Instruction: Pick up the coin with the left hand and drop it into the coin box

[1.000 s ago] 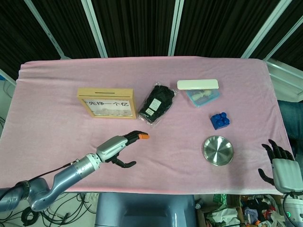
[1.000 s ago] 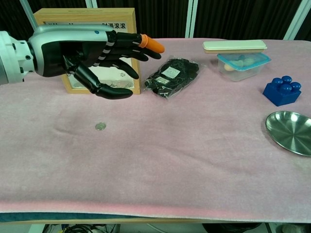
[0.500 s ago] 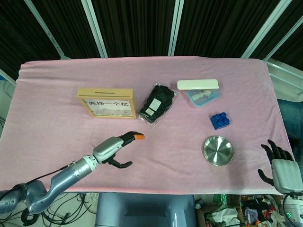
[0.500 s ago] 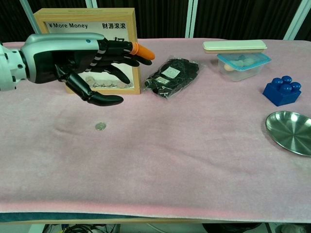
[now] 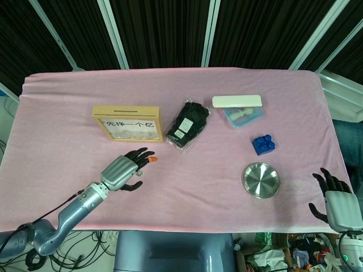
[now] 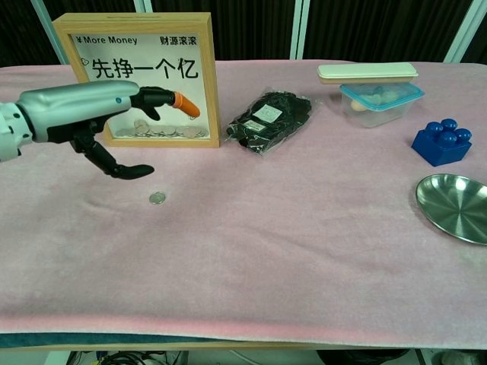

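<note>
Head view first: I'm looking down on a tabletop covered in a pink cloth, with black curtains and slanted white poles behind it. On it sit the wooden coin box, a black bagged bundle, a lidded plastic container, a blue brick and a steel dish. My left robot hand hangs over the near-left cloth just in front of the coin box, fingers spread, holding nothing. The right robot hand is parked over the near-right corner, fingers apart, also holding nothing. I can just pick out the coin from up here, small and partly hidden under the hand.

Compared to a second ago, the left robot hand has pulled back toward the left and now sits closer to the coin box front, fingers less stretched out to the right.

Chest view: same pink tabletop, dark curtain at the back. The coin lies flat on the cloth, in front of the coin box and a bit nearer to me. The left robot hand hovers above and to the left of it, not touching; its orange-tipped finger points right across the box front and the thumb curves down toward the coin. A second ago the hand covered most of the box lettering; now the characters show fully. The coin hasn't budged.
</note>
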You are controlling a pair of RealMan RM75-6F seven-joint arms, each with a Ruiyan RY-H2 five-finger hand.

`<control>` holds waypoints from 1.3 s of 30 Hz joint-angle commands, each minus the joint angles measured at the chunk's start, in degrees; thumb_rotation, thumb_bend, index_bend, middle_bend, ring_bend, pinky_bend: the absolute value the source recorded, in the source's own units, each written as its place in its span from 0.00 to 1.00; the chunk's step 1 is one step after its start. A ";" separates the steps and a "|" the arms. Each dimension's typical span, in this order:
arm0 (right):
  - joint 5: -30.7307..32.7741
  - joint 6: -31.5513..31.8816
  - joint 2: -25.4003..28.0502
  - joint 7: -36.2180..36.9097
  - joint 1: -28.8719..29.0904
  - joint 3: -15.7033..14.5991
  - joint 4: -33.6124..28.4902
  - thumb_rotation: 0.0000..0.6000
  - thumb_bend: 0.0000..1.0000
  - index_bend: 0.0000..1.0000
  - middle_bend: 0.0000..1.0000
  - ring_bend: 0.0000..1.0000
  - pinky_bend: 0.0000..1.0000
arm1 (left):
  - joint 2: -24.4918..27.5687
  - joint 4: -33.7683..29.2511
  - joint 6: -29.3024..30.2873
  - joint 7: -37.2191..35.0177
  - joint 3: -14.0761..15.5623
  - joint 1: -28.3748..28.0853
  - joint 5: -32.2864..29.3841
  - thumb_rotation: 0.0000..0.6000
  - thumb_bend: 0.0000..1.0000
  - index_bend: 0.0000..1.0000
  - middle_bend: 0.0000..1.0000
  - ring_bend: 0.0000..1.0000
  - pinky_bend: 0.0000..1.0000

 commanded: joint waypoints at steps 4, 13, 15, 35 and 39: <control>0.27 0.00 0.11 0.11 -0.04 0.11 -0.06 1.00 0.20 0.19 0.06 0.16 0.20 | -3.97 5.51 2.51 8.92 0.56 3.78 -5.53 1.00 0.36 0.25 0.09 0.00 0.14; 0.32 0.02 0.09 0.05 -0.02 0.13 -0.14 1.00 0.20 0.19 0.06 0.16 0.20 | -7.68 11.72 1.40 10.49 0.32 4.70 -8.09 1.00 0.40 0.30 0.09 0.00 0.12; 0.43 -0.01 0.11 0.12 -0.04 0.16 -0.16 1.00 0.20 0.19 0.06 0.16 0.20 | -8.70 13.07 1.35 9.89 0.17 4.80 -8.03 1.00 0.40 0.31 0.09 0.00 0.12; 0.62 -0.02 0.24 0.46 -0.03 0.27 -0.25 1.00 0.20 0.20 0.06 0.16 0.20 | -12.96 17.28 -0.59 4.98 -0.48 3.97 -5.56 1.00 0.40 0.38 0.09 0.00 0.12; 0.65 -0.13 0.31 0.68 0.01 0.28 -0.26 1.00 0.20 0.19 0.06 0.16 0.20 | -13.54 17.79 -0.97 5.43 -0.43 3.88 -5.51 1.00 0.40 0.38 0.09 0.00 0.12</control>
